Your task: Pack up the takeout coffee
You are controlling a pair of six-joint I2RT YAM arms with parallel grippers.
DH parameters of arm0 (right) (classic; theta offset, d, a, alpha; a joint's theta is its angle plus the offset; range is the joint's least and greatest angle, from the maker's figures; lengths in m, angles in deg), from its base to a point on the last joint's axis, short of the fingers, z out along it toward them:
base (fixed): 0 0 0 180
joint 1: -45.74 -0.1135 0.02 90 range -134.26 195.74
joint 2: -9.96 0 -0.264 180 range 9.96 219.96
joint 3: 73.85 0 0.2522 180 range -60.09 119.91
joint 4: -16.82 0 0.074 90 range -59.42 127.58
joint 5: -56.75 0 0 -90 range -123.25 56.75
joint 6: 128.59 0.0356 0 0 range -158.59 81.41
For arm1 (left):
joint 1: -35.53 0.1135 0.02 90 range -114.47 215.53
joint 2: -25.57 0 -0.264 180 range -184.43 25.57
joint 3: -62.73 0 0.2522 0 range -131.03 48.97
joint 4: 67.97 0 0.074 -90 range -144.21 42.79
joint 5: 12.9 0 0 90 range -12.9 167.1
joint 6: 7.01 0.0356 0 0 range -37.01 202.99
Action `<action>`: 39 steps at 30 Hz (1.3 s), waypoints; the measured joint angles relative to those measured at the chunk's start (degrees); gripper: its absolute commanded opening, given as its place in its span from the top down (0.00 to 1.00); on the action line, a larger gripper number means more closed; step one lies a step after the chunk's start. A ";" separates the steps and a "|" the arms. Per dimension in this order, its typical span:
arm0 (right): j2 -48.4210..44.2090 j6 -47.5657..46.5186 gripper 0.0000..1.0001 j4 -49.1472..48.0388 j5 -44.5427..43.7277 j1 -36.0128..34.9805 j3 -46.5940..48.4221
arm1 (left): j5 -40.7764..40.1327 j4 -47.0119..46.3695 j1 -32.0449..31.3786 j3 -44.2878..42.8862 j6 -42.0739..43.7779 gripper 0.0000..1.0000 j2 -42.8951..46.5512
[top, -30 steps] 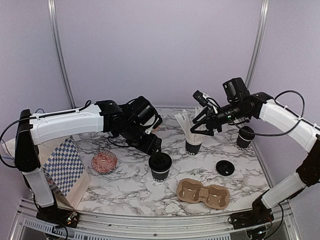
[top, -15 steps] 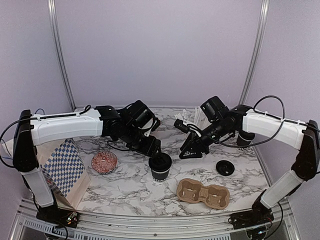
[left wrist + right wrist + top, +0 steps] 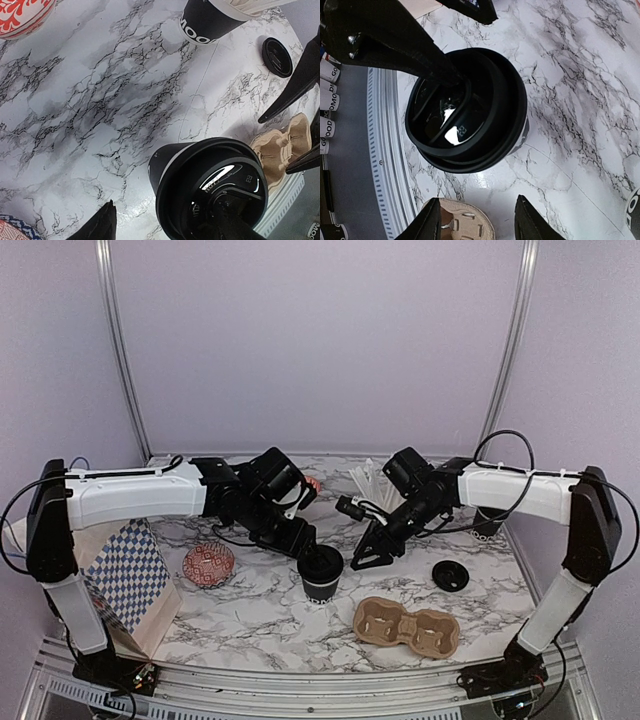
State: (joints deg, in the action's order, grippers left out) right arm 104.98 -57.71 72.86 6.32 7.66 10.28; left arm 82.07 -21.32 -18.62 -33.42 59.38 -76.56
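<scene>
A black paper cup (image 3: pixel 321 580) with its black lid (image 3: pixel 320 562) on stands mid-table. My left gripper (image 3: pixel 306 543) is over it, open. In the left wrist view one finger (image 3: pixel 235 220) rests on the lid (image 3: pixel 212 187) and the other finger (image 3: pixel 100 227) hangs left of the cup. My right gripper (image 3: pixel 368 558) is open just right of the cup; in the right wrist view its fingers (image 3: pixel 427 222) stand apart below the lidded cup (image 3: pixel 470 112), empty. A second black cup (image 3: pixel 489 517) stands at the back right. A loose black lid (image 3: pixel 450 575) lies on the marble.
The brown two-hole carrier (image 3: pixel 407 628) lies near the front, right of the cup. A black cup of white sticks (image 3: pixel 210 20) stands behind my right arm. A red patterned bowl (image 3: pixel 208 563) and a checkered box (image 3: pixel 125 575) are at the left.
My right arm has swung down and left from the stick cup to just beside the lidded cup. My left gripper has stayed on the lid, shifting only slightly.
</scene>
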 measured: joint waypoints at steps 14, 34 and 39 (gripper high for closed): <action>6.78 -1.51 0.47 2.38 8.11 -0.02 4.85 | 3.26 -2.60 0.66 1.81 0.66 0.39 0.02; 11.39 4.90 0.68 2.56 5.73 -0.02 9.25 | 6.69 -6.19 1.36 4.61 0.46 0.52 0.61; 12.52 6.91 0.71 2.67 2.25 -0.39 10.86 | 7.21 -8.02 2.21 5.79 0.20 0.53 0.61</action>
State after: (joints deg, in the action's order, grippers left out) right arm 117.50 -50.80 75.53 8.58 7.26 21.14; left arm 89.28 -29.35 -16.41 -27.63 59.57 -75.94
